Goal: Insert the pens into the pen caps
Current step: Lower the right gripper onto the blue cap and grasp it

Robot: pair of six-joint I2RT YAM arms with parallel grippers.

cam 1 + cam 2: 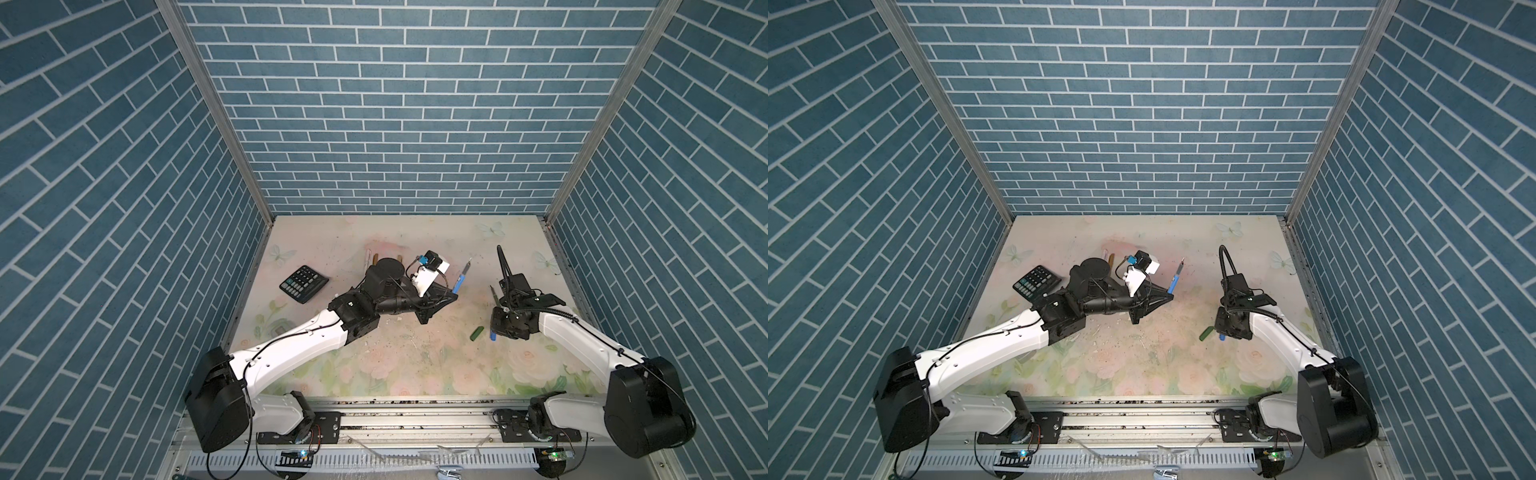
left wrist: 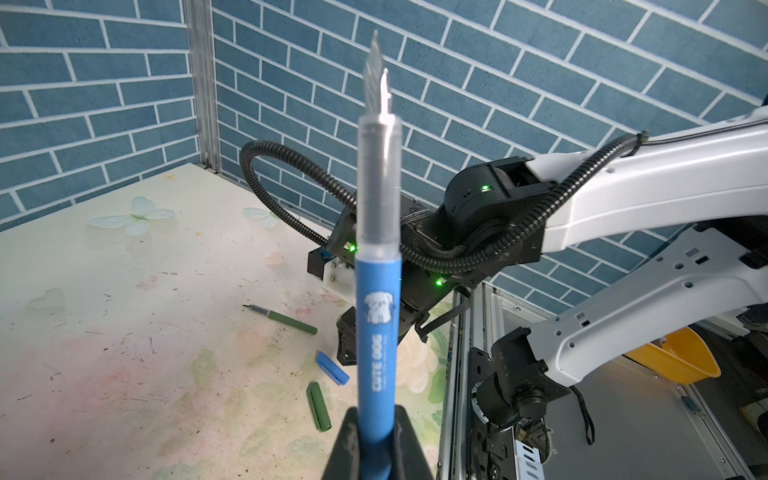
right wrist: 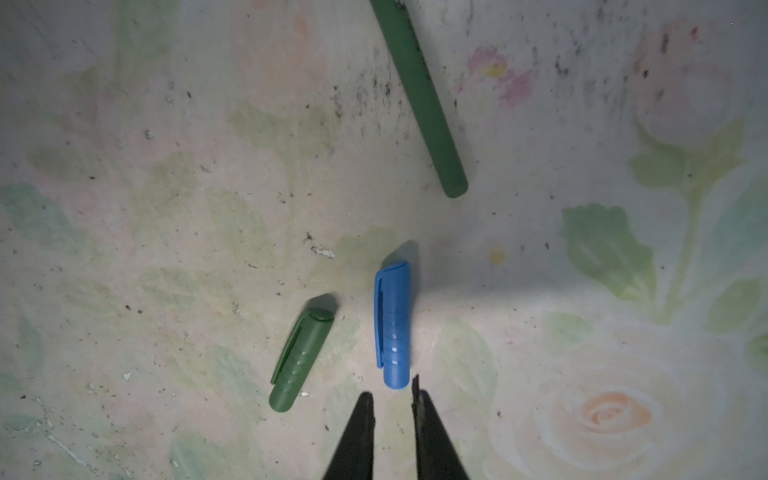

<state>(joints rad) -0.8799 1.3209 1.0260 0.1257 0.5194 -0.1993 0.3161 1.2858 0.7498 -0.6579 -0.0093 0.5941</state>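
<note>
A: Which step?
B: Fetching the blue cap (image 3: 394, 328), I'd say. The left gripper (image 2: 376, 415) pinches the blue pen (image 2: 378, 316) by its tail, off the table (image 2: 124, 291); the right gripper (image 3: 390, 395) hangs by the cap lying there, jaws slightly apart, empty
A: Next?
B: Straddle the cap, then close squarely

Blue cylindrical plastic pen (image 2: 378, 332): barrel is looking matt and smooth, with white print. Its frosted translucent grip section is catching a bright glint, and the nib is shining like metal.
Short blue plastic cap (image 3: 392, 328): ribbed, is giving off small satin highlights.
Short dark green plastic cap (image 3: 301, 353), at 9 o'clock of it in both top views: same ribbing, is looking duller.
Dark green stick pen (image 3: 419, 99): is appearing matt.
Floral-printed tabletop (image 3: 166, 166): is appearing smooth and low-sheen, speckled and scuffed with dark marks.
Black calculator (image 1: 303, 284), at 10 o'clock on the tabletop: casing is looking like matt plastic.
</note>
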